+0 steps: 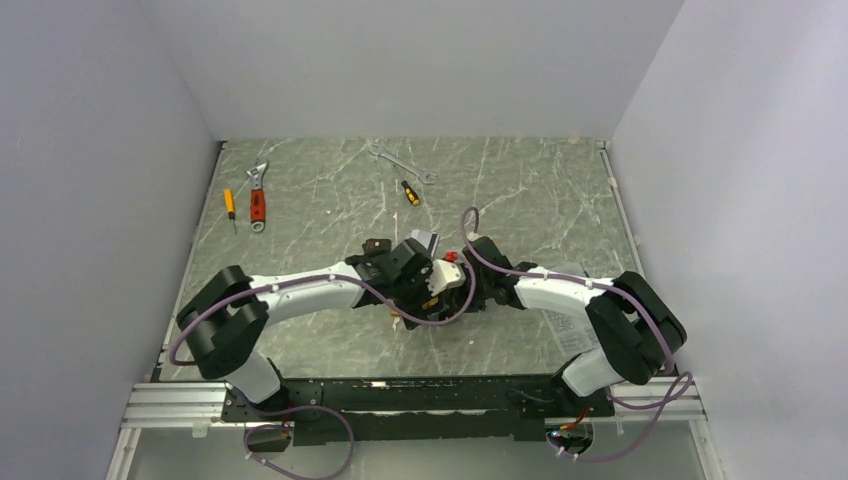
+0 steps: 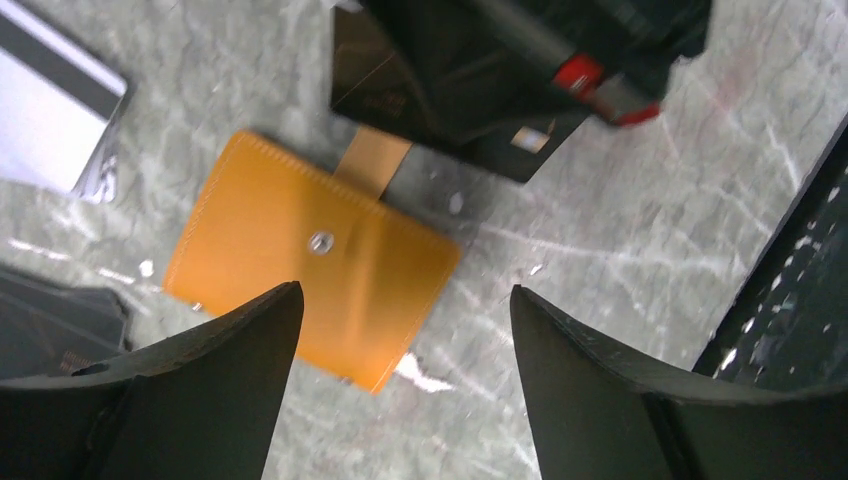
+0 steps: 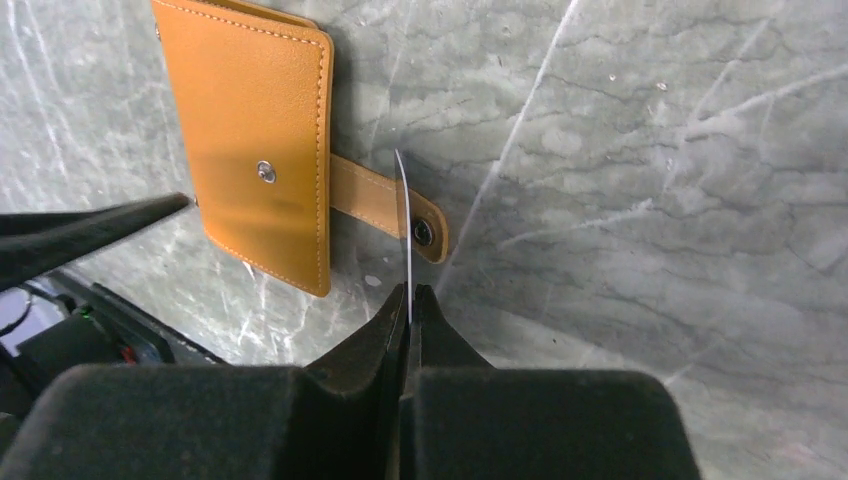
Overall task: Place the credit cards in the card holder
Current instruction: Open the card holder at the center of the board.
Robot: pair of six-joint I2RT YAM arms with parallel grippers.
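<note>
Nearest, the right gripper (image 3: 410, 300) pinched one credit card (image 3: 407, 215) edge-on. The left gripper (image 2: 405, 295) hung wide and empty over the orange card holder (image 2: 300, 260), lying closed on the table (image 3: 650, 150). A silver card (image 2: 50, 110) lay beyond. Seemingly none inserted.

Matt, stitched leathery card holder (image 3: 240, 100)

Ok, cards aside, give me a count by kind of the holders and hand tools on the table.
card holder: 1
screwdrivers: 2 (yellow-handled screwdriver, yellow-and-black screwdriver)
wrenches: 2 (red-handled adjustable wrench, silver open-ended wrench)
Total: 5
</note>
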